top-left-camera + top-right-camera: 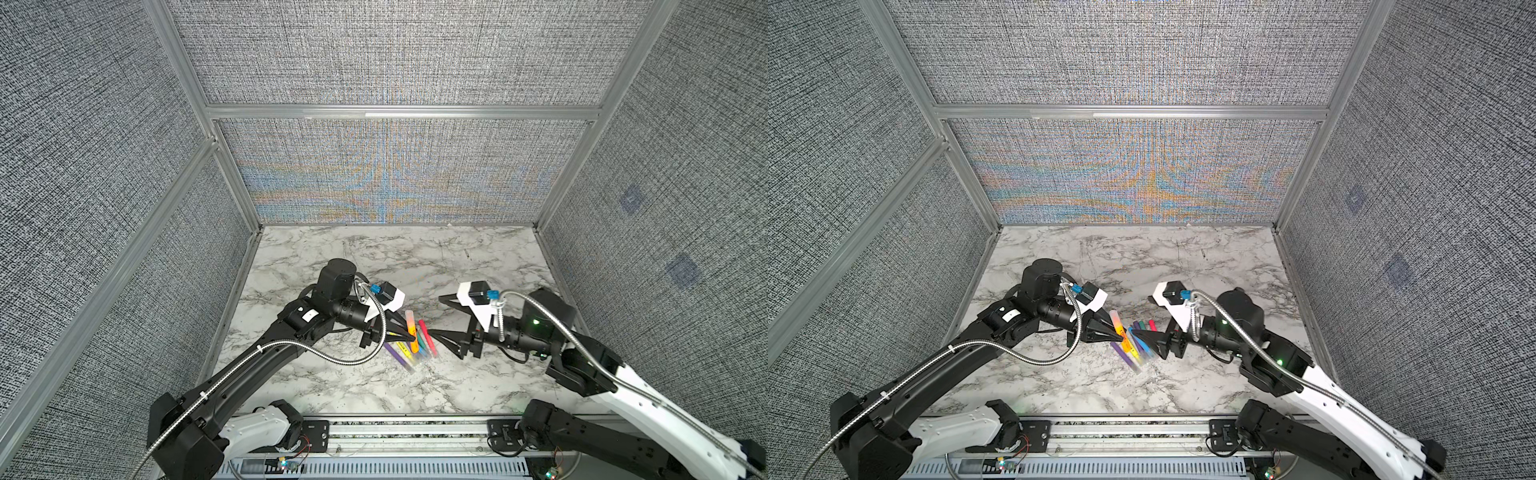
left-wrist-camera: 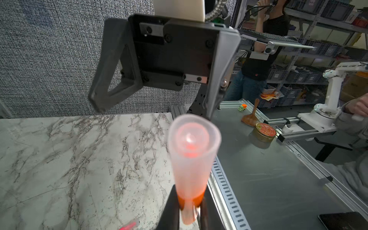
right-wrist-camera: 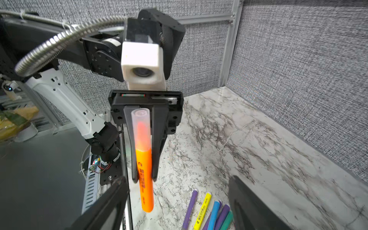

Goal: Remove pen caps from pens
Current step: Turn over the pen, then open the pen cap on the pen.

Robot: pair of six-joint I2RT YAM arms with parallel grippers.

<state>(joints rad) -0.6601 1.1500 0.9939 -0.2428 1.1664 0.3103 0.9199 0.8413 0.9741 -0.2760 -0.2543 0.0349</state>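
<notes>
Several loose pens (image 1: 415, 353): bunched on the desk (image 1: 374, 257) towards its front edge, below both arms. Purple, yellow, blue and teal barrels show. Their clear ends are faint, so I'd judge them capped.
Left pincer (image 3: 144, 179): clamped on the barrel of the orange pen (image 3: 145, 169), well off the desk.
Orange pen: held above the pile, tilted, with its capped end pointing up.
Pen cap (image 3: 140, 123): a clear tube seated on the orange pen, beyond the left pincer's grip and free all round.
Right pincer (image 2: 154, 110): jaws apart and empty, facing the cap from the opposite side, near it but not touching as far as I can tell.
Step in hand: closing on the cap, by my reckoning.
Doing it well: centre the cap between the open jaws and grip the clear tube only, clear of the orange barrel. Then pull straight along the pen's length while the left pincer holds firm; a sideways tug could twist the pen in its grip.
Far desk: marble running back to the grey wall panels (image 1: 386, 174).
</notes>
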